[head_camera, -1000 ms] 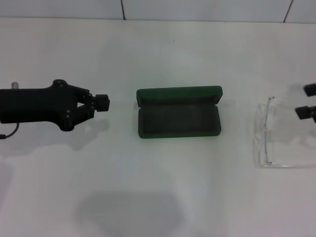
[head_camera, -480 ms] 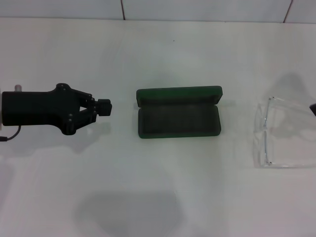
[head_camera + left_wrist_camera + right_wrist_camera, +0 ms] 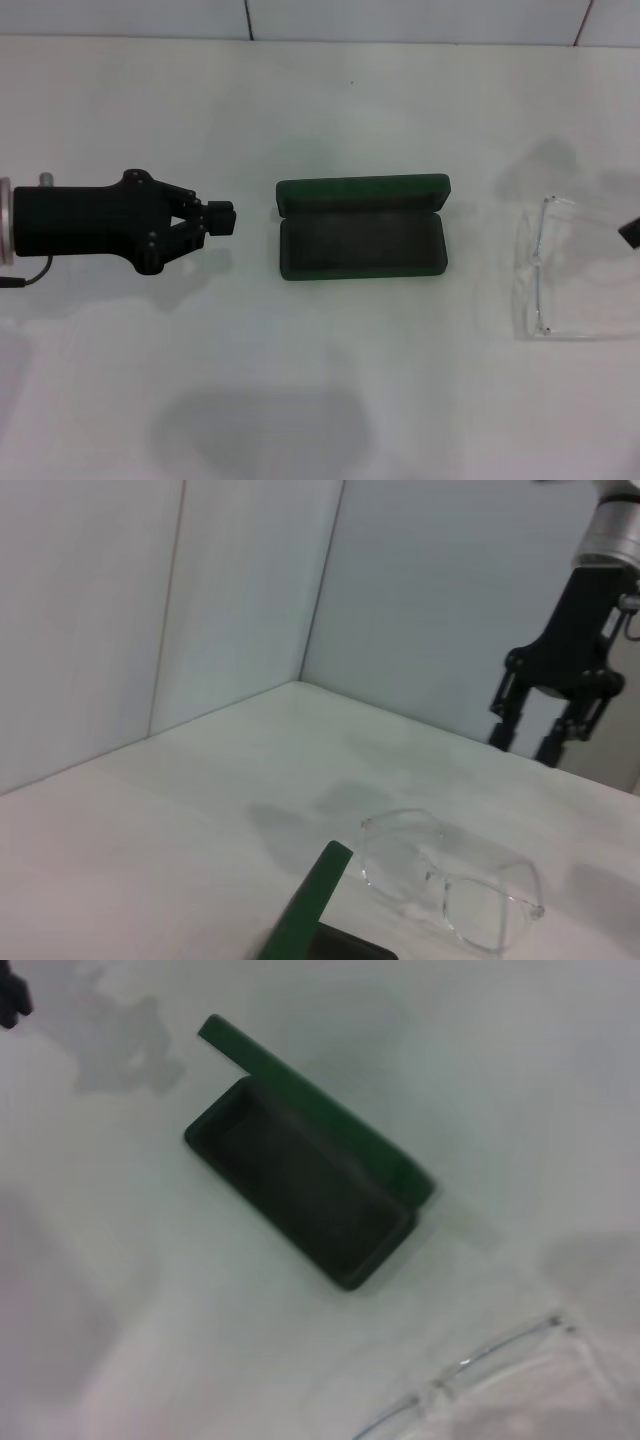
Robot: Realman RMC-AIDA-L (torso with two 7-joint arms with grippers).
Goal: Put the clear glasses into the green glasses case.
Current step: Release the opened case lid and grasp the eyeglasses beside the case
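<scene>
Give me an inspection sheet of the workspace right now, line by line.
Surface: white table, bare but for the job's things.
Job's things: green glasses case open at centre, inside empty; clear glasses on the table to its right, apart from it.
Clutter: nothing seen.
Grippers: left tool shut, left of the case; right tool open, raised beyond the glasses, holding nothing.
Cables: black cable beside the left arm.
Surroundings: white walls.
</scene>
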